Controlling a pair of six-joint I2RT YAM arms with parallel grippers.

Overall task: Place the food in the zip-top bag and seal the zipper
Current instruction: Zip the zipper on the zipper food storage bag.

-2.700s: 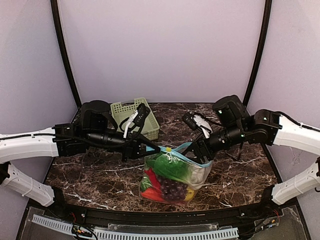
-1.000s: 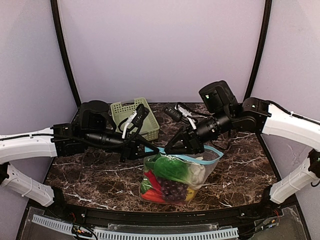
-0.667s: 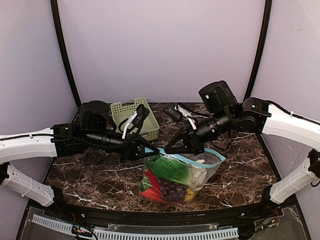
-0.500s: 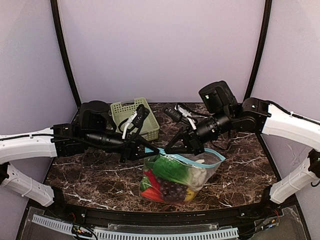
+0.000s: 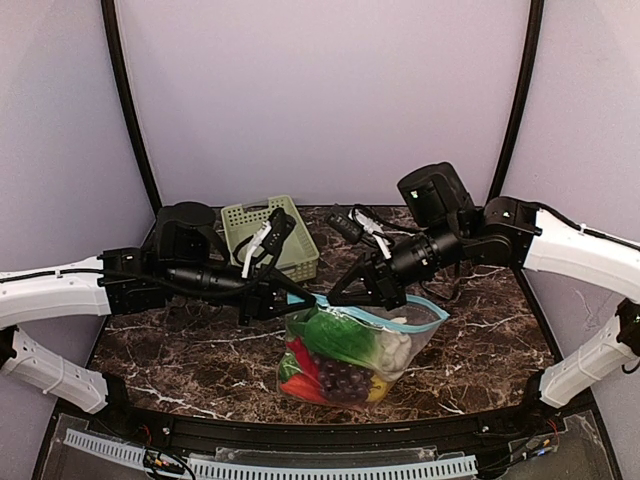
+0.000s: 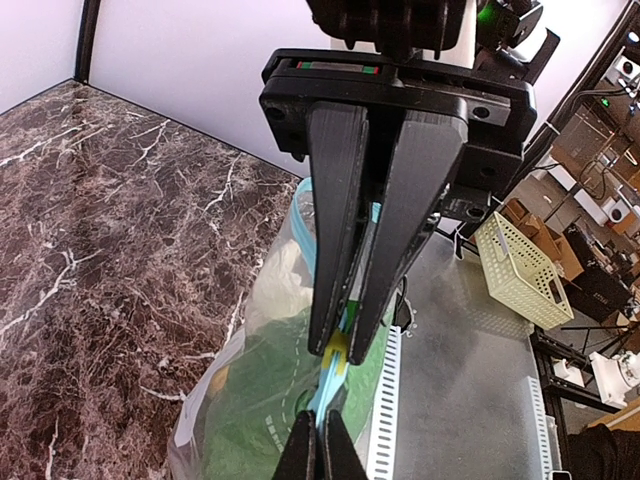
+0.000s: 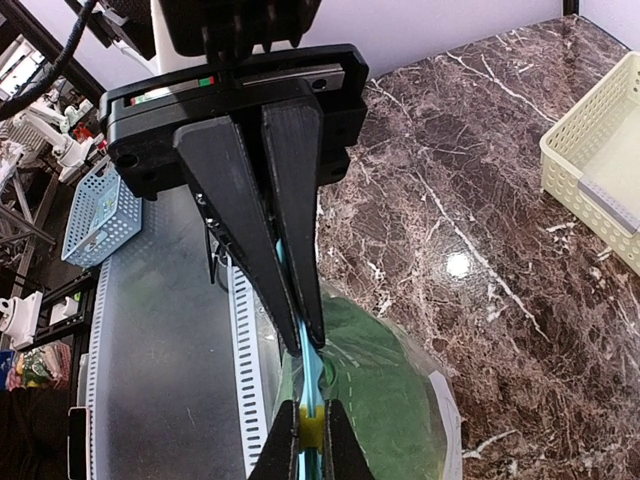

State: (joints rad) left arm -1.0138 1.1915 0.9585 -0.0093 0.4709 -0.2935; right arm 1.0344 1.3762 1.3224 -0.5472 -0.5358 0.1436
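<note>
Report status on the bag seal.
Left gripper shut on zipper. Right gripper shut on slider tab. Food inside zip-top bag, mouth unsealed. Nothing obstructing.

**Bright produce in a clear bag on dark marble**

The table [image 5: 200, 350] is dark brown marble, veined white. The bag [image 5: 415, 335] is clear, and its zipper [image 5: 432, 308] is light blue with a yellow slider [image 6: 338, 350]. Through the plastic show red chillies [image 5: 300, 362], dark purple grapes [image 5: 345, 378], green leaves [image 5: 335, 335], white garlic [image 5: 397, 347] and a yellow lemon [image 5: 378, 388]. The slotted basket [image 5: 262, 225] is pale green. The left arm [image 5: 50, 290] and right arm [image 5: 580, 245] are white, turning black toward the wrists. The wall [image 5: 320, 100] is lilac.
</note>
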